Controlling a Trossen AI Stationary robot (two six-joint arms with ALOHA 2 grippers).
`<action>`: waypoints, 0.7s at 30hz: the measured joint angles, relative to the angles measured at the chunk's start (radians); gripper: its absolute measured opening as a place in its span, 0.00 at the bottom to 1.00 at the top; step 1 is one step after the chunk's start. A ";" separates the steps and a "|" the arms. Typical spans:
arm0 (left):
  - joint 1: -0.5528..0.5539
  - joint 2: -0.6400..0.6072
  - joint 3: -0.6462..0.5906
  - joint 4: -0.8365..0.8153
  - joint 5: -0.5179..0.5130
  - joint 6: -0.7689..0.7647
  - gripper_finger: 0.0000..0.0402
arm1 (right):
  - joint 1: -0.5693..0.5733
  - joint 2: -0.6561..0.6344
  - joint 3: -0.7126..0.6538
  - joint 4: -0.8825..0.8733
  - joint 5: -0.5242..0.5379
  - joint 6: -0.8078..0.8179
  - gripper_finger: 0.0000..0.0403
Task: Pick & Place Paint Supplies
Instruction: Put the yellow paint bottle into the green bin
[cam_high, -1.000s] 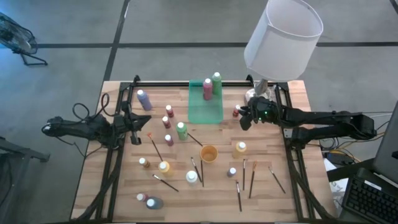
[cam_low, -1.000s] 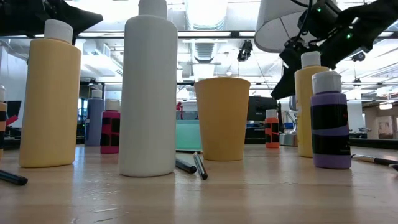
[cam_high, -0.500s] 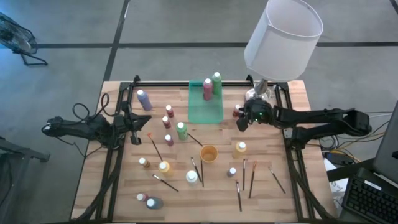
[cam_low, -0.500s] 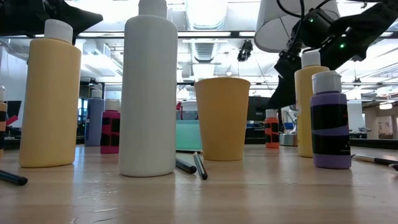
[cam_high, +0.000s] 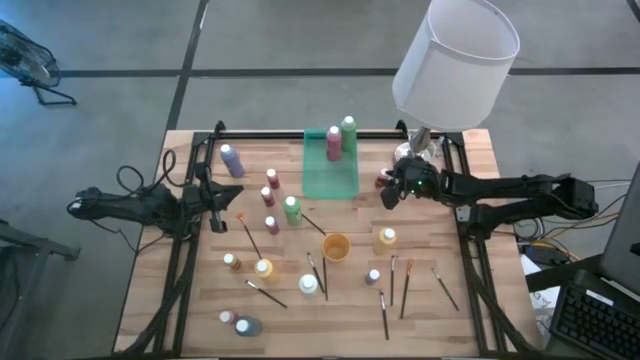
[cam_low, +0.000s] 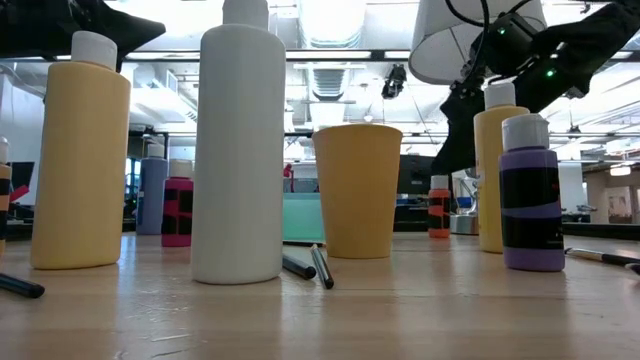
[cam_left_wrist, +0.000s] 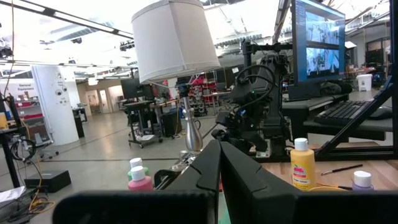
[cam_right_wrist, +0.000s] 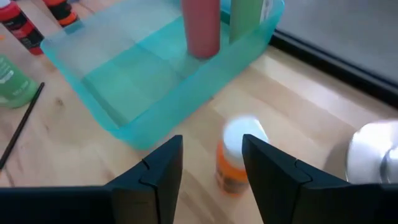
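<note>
Orange bottle (cam_right_wrist: 238, 155) upright, cap up, between open right gripper (cam_right_wrist: 211, 165) fingers.

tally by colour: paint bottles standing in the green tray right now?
Pink-red plastic paint bottle: 1
Green plastic paint bottle: 1
Total: 2, both upright at the far end of the translucent green rectangular tray.

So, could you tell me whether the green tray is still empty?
No, the green tray already holds two bottles, a pink bottle and a green bottle.
</note>
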 joint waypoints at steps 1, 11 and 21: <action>0.000 0.000 0.000 0.000 0.000 0.000 0.04 | 0.000 -0.017 0.001 -0.037 -0.009 0.009 0.38; 0.000 0.000 0.000 0.000 0.000 0.000 0.04 | 0.027 -0.226 0.017 -0.275 -0.214 -0.022 0.28; 0.000 0.000 0.000 0.000 0.000 0.000 0.04 | 0.129 -0.445 0.016 -0.510 -0.313 -0.019 0.16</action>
